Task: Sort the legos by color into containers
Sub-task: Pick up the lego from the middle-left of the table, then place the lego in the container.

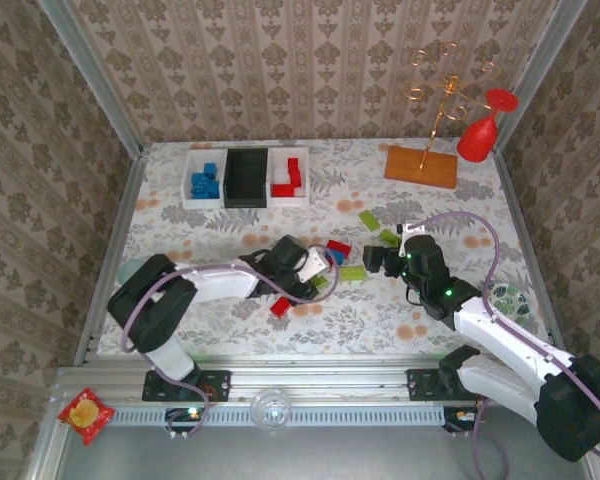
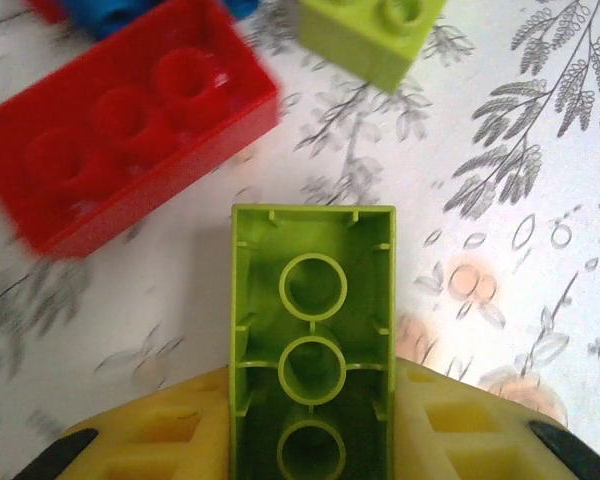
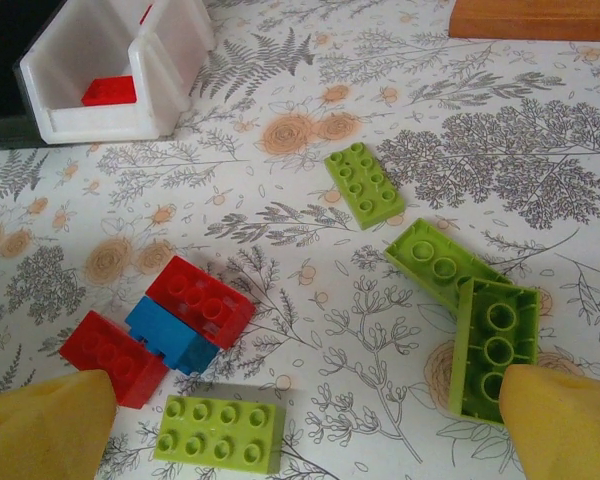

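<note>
Your left claw [image 2: 310, 452] is clamped shut on a lime green brick [image 2: 312, 320], hollow underside up and three round tubes showing, mid-counter [image 1: 180, 235] just beside a red brick [image 2: 120, 140]. Your right claw [image 3: 305, 420] gapes wide, holding nothing, over loose legos [image 3: 365, 185]. Bare counter lies between them and the containers [image 1: 246, 177] by the far edge.

Floral-print table [image 1: 380, 320] under everything. Far right corner: flat wooden base [image 1: 421, 166], thin gold wire rack [image 1: 442, 85] rising from it. Red wine glass [image 1: 483, 128] hangs on rack's right side, tilted, bowl down. Right wrist view catches same base's edge [image 3: 535, 18]. Damask wallpaper [image 1: 280, 70] on three walls. Green patterned disc [image 1: 510, 298] near table's right edge. Near rail [image 1: 330, 412]: clear dome [image 1: 270, 406] mid-rail, red-yellow packet [image 1: 86, 414] at left end.
</note>
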Tool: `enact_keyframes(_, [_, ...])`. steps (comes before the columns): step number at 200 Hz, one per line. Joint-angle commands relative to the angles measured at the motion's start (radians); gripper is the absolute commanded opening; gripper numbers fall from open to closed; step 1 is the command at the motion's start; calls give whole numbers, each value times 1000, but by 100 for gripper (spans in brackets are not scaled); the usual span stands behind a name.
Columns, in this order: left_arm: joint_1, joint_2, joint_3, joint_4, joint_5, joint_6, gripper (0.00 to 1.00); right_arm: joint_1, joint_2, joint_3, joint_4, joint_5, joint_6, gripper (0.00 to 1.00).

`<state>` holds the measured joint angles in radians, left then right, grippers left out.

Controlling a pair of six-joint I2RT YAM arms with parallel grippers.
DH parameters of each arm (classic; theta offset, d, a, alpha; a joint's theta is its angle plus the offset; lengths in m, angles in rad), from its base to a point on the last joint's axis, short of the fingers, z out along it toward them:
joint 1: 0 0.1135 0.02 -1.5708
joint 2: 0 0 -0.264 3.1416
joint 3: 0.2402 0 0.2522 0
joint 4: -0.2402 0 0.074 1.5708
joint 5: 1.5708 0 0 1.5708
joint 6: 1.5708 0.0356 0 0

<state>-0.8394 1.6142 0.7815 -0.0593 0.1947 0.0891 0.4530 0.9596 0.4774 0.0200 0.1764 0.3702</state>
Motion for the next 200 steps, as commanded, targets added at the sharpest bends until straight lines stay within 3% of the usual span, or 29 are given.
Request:
enact_keyframes(1, [84, -124, -18, 29, 37, -78, 32, -7, 2, 0, 21, 6, 15, 100])
enact_keyframes(41, [351, -226, 15, 122, -54, -247, 32, -6, -8, -3, 29, -10, 16, 100])
enact_keyframes(75, [509, -84, 181, 129, -126, -313, 32, -1, -3, -4, 45, -52, 12, 100])
enact_keyframes(148, [582, 371, 718, -62, -215, -307, 37, 3, -16, -5, 41, -58, 13, 100])
enact_keyframes(175, [586, 441, 843, -120, -211, -289, 50, 3, -19, -6, 41, -55, 14, 100])
enact_keyframes(200, [587, 400, 861, -137, -202, -282, 58, 3, -7, -3, 41, -57, 12, 100])
